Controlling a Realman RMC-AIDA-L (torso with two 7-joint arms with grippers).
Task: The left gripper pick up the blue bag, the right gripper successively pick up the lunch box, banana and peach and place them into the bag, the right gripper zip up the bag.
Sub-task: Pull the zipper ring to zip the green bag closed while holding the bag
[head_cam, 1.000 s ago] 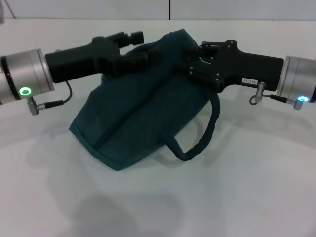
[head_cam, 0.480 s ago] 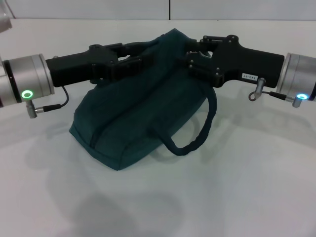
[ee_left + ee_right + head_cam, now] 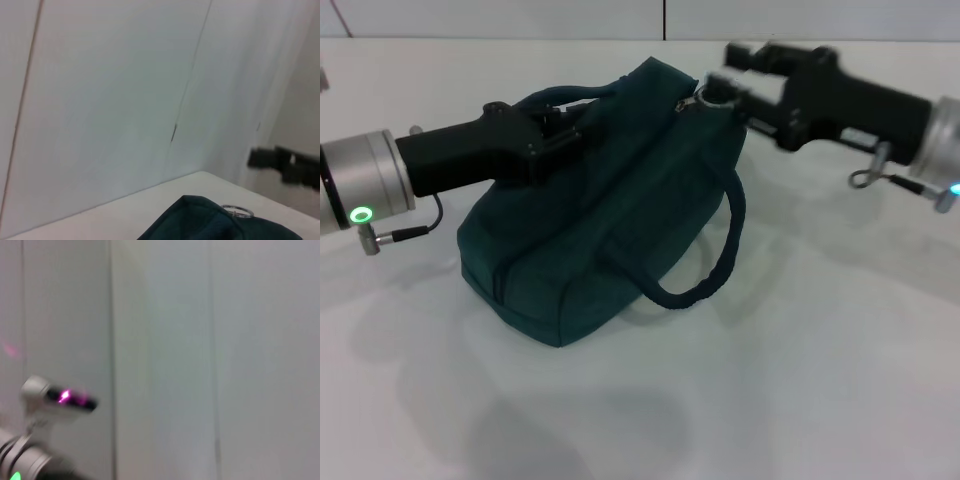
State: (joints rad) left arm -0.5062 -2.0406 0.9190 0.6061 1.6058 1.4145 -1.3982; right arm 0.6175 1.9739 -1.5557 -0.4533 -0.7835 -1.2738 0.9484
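Both tools are working the blue bag (image 3: 590, 235) resting on the surface (image 3: 800, 380): I'm keeping the left tool (image 3: 565, 125) pinching its far handle while the right tool (image 3: 720, 90), part open beside the zipper ring (image 3: 708, 93), should pull straight along the seam.

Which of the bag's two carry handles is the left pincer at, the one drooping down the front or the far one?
The far handle, arching over the bag top at the left pincer. The front handle hangs untouched.

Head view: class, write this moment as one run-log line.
left gripper: at dark teal fabric bag top | right gripper: beside silver zipper ring | looped bag handle: draped on white table
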